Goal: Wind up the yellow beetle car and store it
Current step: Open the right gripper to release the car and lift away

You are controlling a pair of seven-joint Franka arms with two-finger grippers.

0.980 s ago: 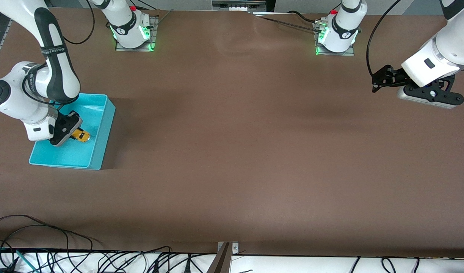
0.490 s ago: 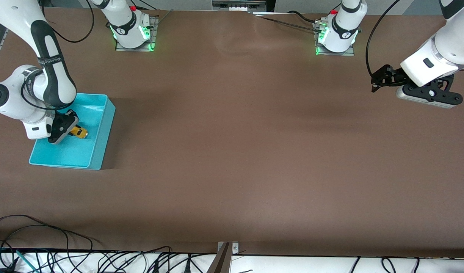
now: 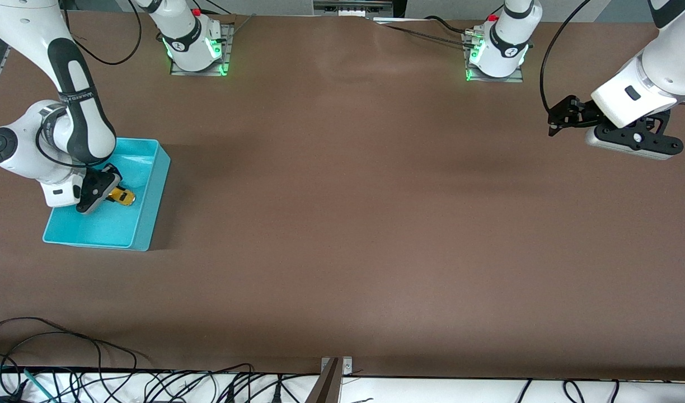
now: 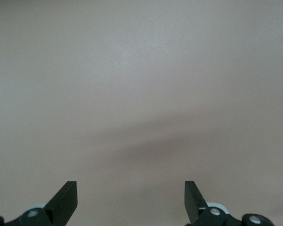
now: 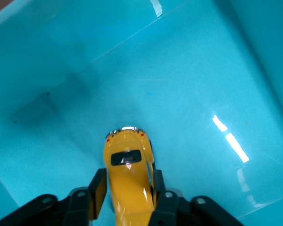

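The yellow beetle car (image 3: 123, 196) (image 5: 129, 169) sits on the floor of the turquoise bin (image 3: 154, 189) (image 5: 203, 94), roughly at the bin's middle. My right gripper (image 3: 113, 194) (image 5: 128, 182) is down inside the bin with a finger on each side of the car. Its jaws stand slightly open: a thin strip of turquoise shows between one finger (image 5: 98, 187) and the car's side. My left gripper (image 3: 558, 116) (image 4: 131, 193) waits open and empty above bare table at the left arm's end.
The bin stands at the right arm's end of the brown table (image 3: 342, 224), and its walls rise close around my right gripper. Cables (image 3: 68, 380) lie along the table edge nearest the front camera. The two arm bases (image 3: 194, 45) (image 3: 496, 50) stand at the farthest edge.
My right gripper has moved the car a little within the bin and set it on the floor. Its fingers have eased off the car's sides. The left arm has not moved.
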